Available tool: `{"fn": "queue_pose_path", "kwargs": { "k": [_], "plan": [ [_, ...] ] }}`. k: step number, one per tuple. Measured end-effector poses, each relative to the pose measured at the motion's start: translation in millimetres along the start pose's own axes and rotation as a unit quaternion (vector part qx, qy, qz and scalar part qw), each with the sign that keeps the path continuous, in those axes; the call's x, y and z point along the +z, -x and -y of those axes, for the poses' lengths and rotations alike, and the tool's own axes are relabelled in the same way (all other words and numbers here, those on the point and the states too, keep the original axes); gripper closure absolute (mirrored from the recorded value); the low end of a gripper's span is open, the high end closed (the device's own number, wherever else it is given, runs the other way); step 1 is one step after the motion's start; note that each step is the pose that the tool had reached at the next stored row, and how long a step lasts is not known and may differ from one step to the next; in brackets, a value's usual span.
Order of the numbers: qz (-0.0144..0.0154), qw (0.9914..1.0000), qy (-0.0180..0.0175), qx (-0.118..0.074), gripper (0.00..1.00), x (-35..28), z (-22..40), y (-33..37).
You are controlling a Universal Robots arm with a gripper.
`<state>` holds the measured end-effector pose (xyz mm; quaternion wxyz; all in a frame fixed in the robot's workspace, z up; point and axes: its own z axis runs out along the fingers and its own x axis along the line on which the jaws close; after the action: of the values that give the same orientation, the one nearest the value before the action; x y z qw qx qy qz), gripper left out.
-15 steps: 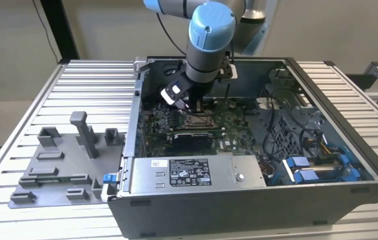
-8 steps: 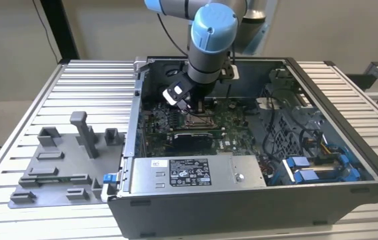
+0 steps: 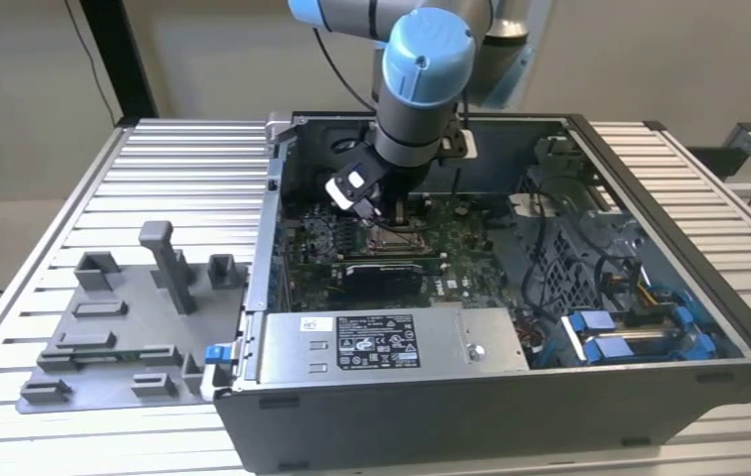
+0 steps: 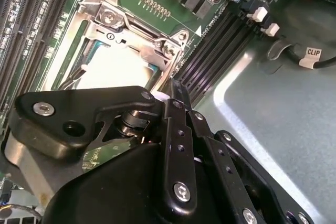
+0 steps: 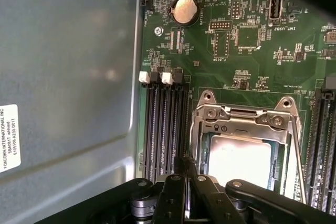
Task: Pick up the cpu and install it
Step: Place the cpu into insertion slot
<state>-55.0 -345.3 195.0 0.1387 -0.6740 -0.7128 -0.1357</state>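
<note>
The gripper, its tips seemingly pressed together with nothing between them, hangs just beside the socket frame, at the edge facing the memory slots. The cpu lies inside that frame, its pale top showing through the opening. If it sits crooked there, a downward push could bend contacts beneath, and a sideways drift could knock the tips against frame or slots.
</note>
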Motion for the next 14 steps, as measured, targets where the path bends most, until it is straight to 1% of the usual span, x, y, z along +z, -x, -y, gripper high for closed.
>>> {"fn": "queue_pose_path", "kwargs": {
  "k": [14],
  "plan": [
    [-0.0001,1.00000,0.0000,0.000,1.00,1.3,-5.1,0.8]
  ]
}}
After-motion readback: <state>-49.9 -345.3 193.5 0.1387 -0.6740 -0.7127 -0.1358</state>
